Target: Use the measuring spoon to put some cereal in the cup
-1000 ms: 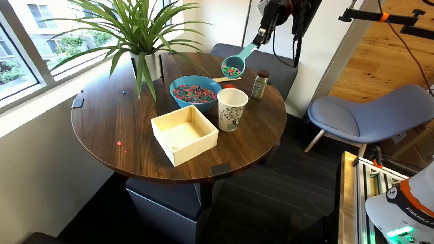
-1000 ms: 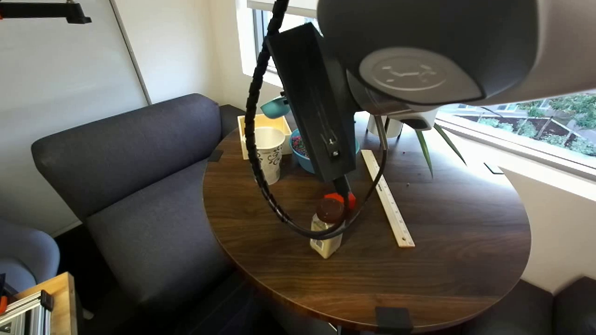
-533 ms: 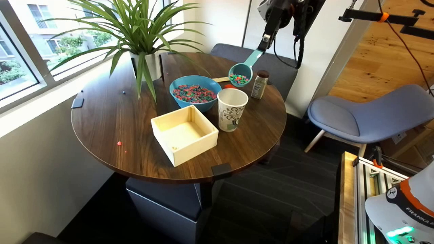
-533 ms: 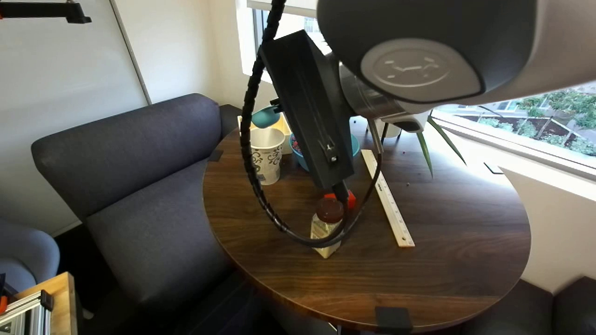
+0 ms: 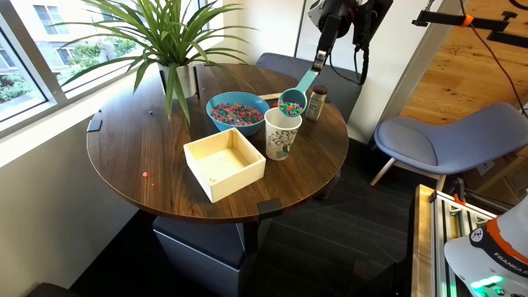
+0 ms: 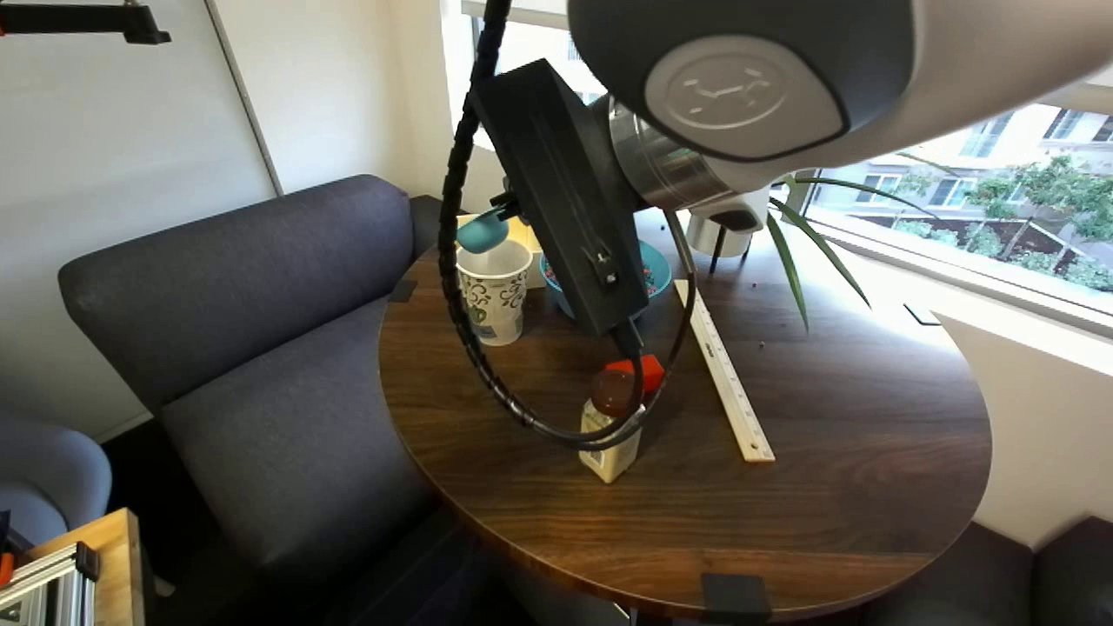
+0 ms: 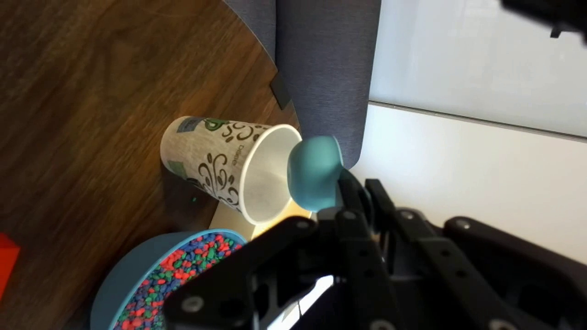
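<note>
- Holding the teal plastic measuring spoon point(image 5: 298, 93) over the mouth of the tapered, scroll-patterned white paper cup point(image 5: 281, 138), in an exterior view, I'd worry first about spilling: its small red, green and blue-purple cereal pieces point(image 5: 290, 109) lie low in a tilted round scoop that appears to overhang the far rim, so tipping now could scatter some onto the round dark-wood table point(image 5: 136, 144). My black metal claw point(image 5: 318, 66) slants downward, clamped on the end of the thin handle; a twist in that pinch would upset the load.
- In an exterior view, my ribbed black cable point(image 6: 447, 222) loops in front of the square, brown-capped clear bottle point(image 6: 609, 463); depth is unclear, but I'd guess dipping far could drag it over. My white-and-grey arm link point(image 6: 726, 100) hangs above the table.
- In the wrist view, the scoop covers part of the cup's rim; whether they touch I cannot tell. Sinking lower might knock the cup towards the round blue bowl point(image 7: 130, 266). My fingers point(image 7: 383, 201) point up-left, close together behind the scoop.
</note>
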Robot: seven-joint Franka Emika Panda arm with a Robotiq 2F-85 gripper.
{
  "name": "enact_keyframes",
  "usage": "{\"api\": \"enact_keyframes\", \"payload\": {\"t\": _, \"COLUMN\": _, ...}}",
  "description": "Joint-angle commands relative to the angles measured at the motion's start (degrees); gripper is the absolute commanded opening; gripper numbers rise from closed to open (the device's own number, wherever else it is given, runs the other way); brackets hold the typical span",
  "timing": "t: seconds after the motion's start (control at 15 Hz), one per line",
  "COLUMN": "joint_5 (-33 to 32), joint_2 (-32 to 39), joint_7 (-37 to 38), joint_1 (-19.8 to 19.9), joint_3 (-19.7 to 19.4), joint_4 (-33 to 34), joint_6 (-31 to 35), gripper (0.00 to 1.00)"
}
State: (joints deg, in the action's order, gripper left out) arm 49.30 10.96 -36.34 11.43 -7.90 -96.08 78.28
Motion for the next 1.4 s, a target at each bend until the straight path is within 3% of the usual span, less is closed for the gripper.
{"api": "enact_keyframes", "payload": {"t": 0.0, "joint_5": -2.8, "joint_2": -0.6, "joint_7": 0.4, "joint_1": -0.9, "joint_3": 0.4, "joint_4": -0.2, "joint_6": 2.8, "gripper": 0.02}}
{"api": "enact_keyframes", "payload": {"t": 1.33, "joint_5": -13.2, "joint_2": -4.9, "joint_7": -0.4, "joint_1": -3.8, "joint_3": 3.1, "joint_4": -2.5, "joint_6": 12.0, "gripper": 0.02}}
